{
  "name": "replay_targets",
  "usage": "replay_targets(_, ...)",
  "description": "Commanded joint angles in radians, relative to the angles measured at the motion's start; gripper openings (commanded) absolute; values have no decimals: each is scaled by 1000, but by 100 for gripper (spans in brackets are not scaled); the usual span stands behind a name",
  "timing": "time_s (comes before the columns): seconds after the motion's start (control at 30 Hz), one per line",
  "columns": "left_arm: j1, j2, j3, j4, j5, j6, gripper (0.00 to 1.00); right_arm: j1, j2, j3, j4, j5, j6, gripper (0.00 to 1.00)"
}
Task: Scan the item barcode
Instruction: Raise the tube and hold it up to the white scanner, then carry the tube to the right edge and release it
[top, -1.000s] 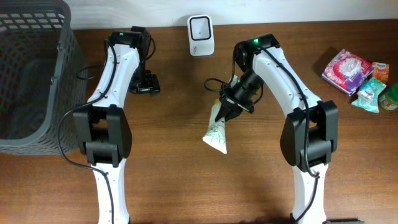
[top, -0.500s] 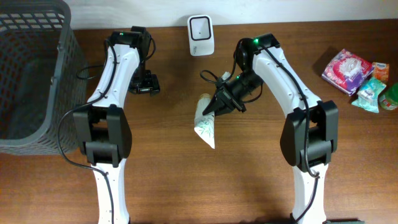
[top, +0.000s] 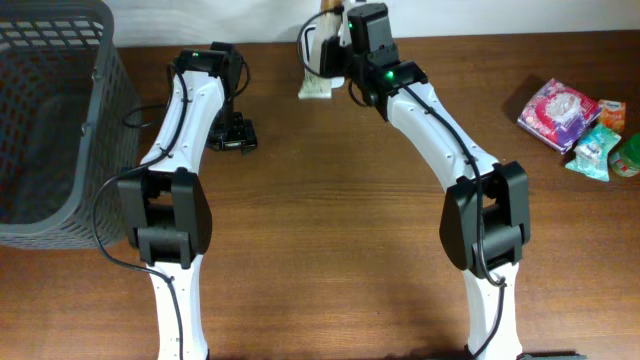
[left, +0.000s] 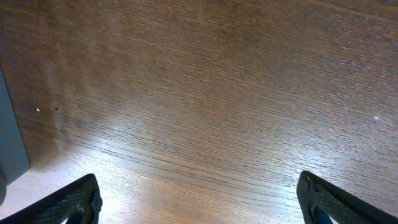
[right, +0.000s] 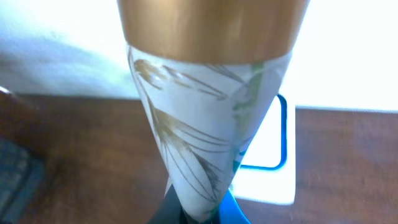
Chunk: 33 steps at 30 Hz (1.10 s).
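Item: tube (right: 205, 124), white with leaf print and a gold cap, carried off the table (top: 330, 220) directly in front of the scanner (right: 267, 180), cap end away from the wrist and flattened middle in the jaws and flat end free. The wrist view shows the scanner's white face with its blue outline just behind the tube, partly covered by it. No barcode is legible on the side that shows. Right gripper (right: 202, 214): clamped tight on the tube's flattened middle, arm stretched to the scanner at the table's far edge. Left gripper (left: 202, 202): jaws spread fully, nothing between them, parked over bare wood to the left of the scanner and nearer the front. Basket (top: 50, 120): grey mesh, well to the left of the scanner. Packets (top: 560, 110): a small cluster well to the right of the scanner, untouched. Step in hand, as judged: presenting the tube to the scanner window. Next move, as judged: carry the tube away from the scanner, off to the right toward the packets, without knocking the scanner.
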<state>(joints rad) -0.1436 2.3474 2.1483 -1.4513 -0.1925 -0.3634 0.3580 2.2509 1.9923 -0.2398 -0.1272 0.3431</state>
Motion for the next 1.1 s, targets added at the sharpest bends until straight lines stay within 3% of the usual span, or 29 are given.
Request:
replay_targets(0.0,3,-6,-5,0,-14,-3,99,0,19,21,76,12,111,4)
replay_targets(0.17,3,-6,-5,-1,-14,-3,99,-26,45,22,192,28,377,4)
replay_targets(0.23,3,-6,-5,-1,-14,-3,99,-38,51,22,169,49,570,4)
replay_targets(0.37,3,-6,-5,-1,-14,-3,99,-37,80,22,160,-13,734,4)
replay_targets(0.53,3,-6,-5,0,-14,-3,99,-37,97,22,65,-23,686,4)
replay_targets(0.6,3,-6,-5,-1,-14,-3,99,-40,92,23,54,-23,583,4)
replay_targets(0.63,3,-6,-5,-1,-14,-3,99,-53,74,23,5,-16,446,4)
replay_targets(0.7,3,-6,-5,-1,-14,-3,99,-82,25,24,-91,17,319,4)
replay_targets(0.8,3,-6,-5,-1,-14,-3,99,-188,-116,39,-257,97,262,4)
replay_targets(0.9,3,-6,-5,0,-14,-3,99,-395,-254,39,-487,99,262,4)
replay_targets(1.07,3,-6,-5,-1,-14,-3,99,-700,-279,39,-820,253,263,4)
